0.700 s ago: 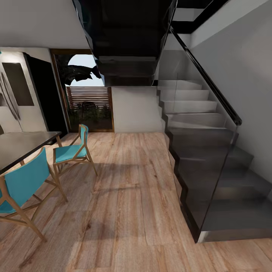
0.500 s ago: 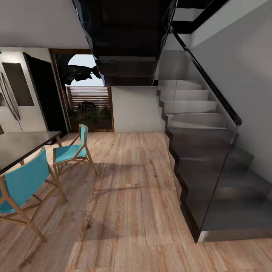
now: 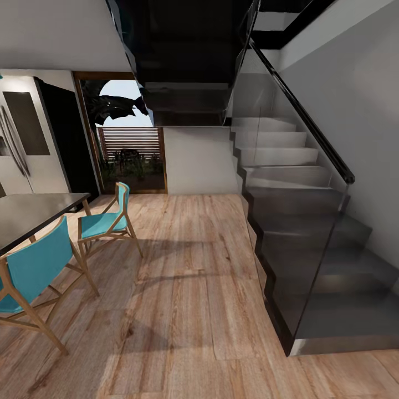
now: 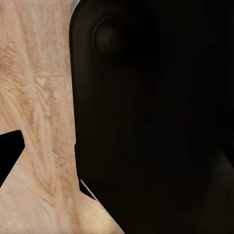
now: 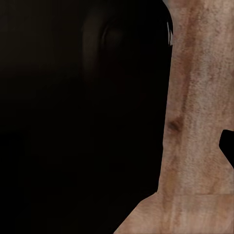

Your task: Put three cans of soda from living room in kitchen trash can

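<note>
Head view, left to right: dark rectangular tabletop [image 3: 33, 213] at 9 o'clock, cut off by the frame edge; two turquoise-seated wooden-framed chairs [image 3: 30, 269] beside it; wood-framed glass door [image 3: 130, 144] at 11 o'clock with plants outside; warm wood plank floor [image 3: 188, 299] in the middle; grey stairs with a glass balustrade [image 3: 299, 238] from 1 to 4 o'clock. Nothing has shifted across the last moments, camera included, so the robot looks parked or barely rolling in this stair room; judgement: transit stage, no can delivered from what shows. No orange soda cans, no beige bin in sight, so I cannot say where they are. Both wrist views: dark robot body blocks most of the frame, with strips of floor alongside. Pincer state, left and right: cannot tell, nothing clearly held.
</note>
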You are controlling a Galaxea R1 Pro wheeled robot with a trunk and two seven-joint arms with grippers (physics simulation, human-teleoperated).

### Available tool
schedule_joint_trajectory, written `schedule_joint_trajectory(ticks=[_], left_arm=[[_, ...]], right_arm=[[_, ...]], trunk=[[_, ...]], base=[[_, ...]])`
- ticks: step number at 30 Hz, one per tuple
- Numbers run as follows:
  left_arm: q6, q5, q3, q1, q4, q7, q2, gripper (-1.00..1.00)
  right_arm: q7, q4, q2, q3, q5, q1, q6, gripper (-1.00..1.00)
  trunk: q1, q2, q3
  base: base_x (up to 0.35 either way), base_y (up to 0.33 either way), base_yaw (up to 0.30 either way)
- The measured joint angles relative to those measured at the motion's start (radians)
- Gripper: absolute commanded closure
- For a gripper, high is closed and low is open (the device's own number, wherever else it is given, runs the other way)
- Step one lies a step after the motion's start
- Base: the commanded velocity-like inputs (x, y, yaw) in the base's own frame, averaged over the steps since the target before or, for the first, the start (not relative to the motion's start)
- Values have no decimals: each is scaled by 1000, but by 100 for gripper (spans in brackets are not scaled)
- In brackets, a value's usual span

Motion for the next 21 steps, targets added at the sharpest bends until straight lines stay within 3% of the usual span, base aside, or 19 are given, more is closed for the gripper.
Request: schedule_joint_trajectory(ticks=[11, 12, 14, 20, 21], left_arm=[[-62, -4, -3, -2, -4, 0, 7, -100], [-196, -4, -3, -6, -8, 0, 8, -100], [-208, -4, -4, -14, -28, -2, 12, -100], [-207, 4, 1, -26, -206, -18, 19, -100], [-206, 9, 1, -26, -267, -20, 19, -100]], right_arm=[[0, -59, -22, -6, -1, -5, -57, -100], [0, -135, -22, -5, -1, -7, -228, -100], [1, -169, -22, -4, -1, -6, -241, -100], [39, -293, -17, 0, 0, -8, -248, -100], [62, -336, -14, 0, 0, -8, -248, -100]], trunk=[[0, 0, 0], [0, 0, 0], [0, 0, 0], [0, 0, 0], [0, 0, 0]], base=[[0, 0, 0], [0, 0, 0], [0, 0, 0], [0, 0, 0], [0, 0, 0]])
